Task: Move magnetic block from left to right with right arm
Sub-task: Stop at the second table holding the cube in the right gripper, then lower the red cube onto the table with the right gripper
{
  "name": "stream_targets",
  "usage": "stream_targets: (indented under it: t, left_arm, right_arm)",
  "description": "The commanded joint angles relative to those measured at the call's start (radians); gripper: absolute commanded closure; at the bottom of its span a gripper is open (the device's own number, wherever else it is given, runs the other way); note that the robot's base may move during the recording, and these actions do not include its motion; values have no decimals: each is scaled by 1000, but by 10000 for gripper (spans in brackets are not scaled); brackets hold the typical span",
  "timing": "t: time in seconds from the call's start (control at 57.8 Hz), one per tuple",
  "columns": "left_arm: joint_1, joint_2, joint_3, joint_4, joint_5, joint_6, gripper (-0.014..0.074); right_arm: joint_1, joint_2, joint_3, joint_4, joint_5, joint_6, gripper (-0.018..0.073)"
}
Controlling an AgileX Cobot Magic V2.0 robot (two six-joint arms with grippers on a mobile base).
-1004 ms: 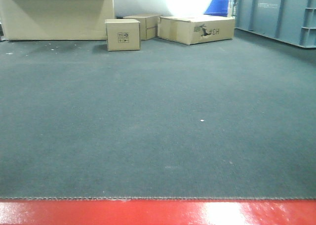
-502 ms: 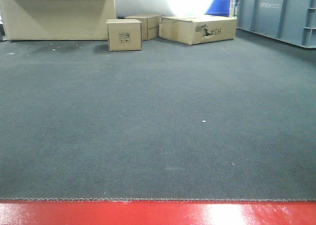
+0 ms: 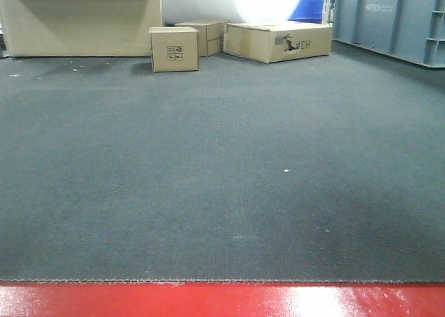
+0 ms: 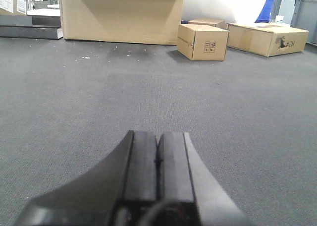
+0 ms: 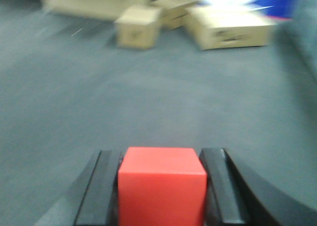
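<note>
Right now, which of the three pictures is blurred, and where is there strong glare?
The right wrist view is blurred: the cardboard boxes look smeared, though the red cube between the right gripper's fingers stays fairly clear. Glare washes out the wall at the top there and in the front view. The left wrist view is sharp; the left gripper is closed.

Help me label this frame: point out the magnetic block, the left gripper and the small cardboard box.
magnetic block (image 5: 162,186), right wrist view, front face.
left gripper (image 4: 158,161), left wrist view, fingertip seam.
small cardboard box (image 3: 174,49), front view, printed face.
</note>
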Motion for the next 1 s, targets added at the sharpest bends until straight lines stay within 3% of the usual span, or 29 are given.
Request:
stream_targets:
  t: [0.0,0.242,0.675,0.987]
  left_arm:
    - [2,-7,8,-5,-83,-6,722]
    - [2,-7,8,-5,-83,-6,722]
    - [2,-7,8,-5,-83,-6,722]
    - [2,-7,8,-5,-83,-6,722]
  right_arm:
    - [57,125,-90,29,-54,-51,358]
    - [164,500,-258,28,28,-51,358]
    - [171,1037,-402,28,23,-51,358]
    - [171,1159,-404,28,-14,-51,358]
